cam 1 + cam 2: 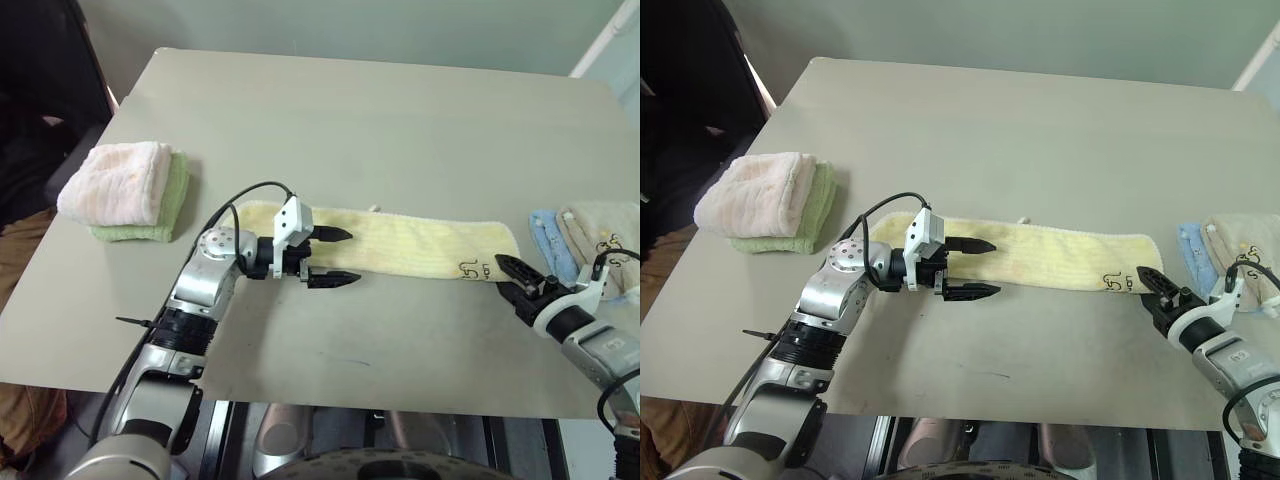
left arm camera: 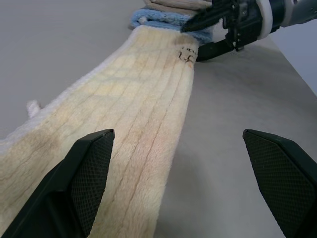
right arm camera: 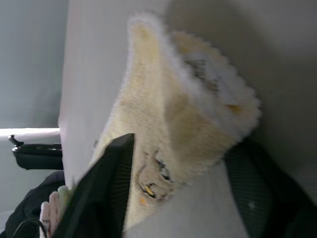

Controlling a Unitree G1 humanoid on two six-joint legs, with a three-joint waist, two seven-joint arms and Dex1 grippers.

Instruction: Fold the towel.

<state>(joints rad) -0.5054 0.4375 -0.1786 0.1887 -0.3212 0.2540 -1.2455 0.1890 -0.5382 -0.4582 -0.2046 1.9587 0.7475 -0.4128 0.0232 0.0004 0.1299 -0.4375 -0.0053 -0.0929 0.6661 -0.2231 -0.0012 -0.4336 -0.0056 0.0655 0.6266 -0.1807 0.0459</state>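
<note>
The towel (image 1: 400, 243) is laid flat across the bench (image 1: 400, 120). The left end effector (image 1: 331, 257) is held apart over its left end; the right end effector (image 1: 511, 279) is positioned at the right end, its fingers astride the edge, closure undetermined.

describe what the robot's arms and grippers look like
Both arms are silver-grey metal with black joint bands and black cables. The left gripper has a white housing and two black pointed fingers with mesh-textured pads. The right gripper has black fingers and a white wrist collar.

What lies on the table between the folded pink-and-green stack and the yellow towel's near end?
Nothing: the head views show bare table between the folded stack and the towel.
</note>
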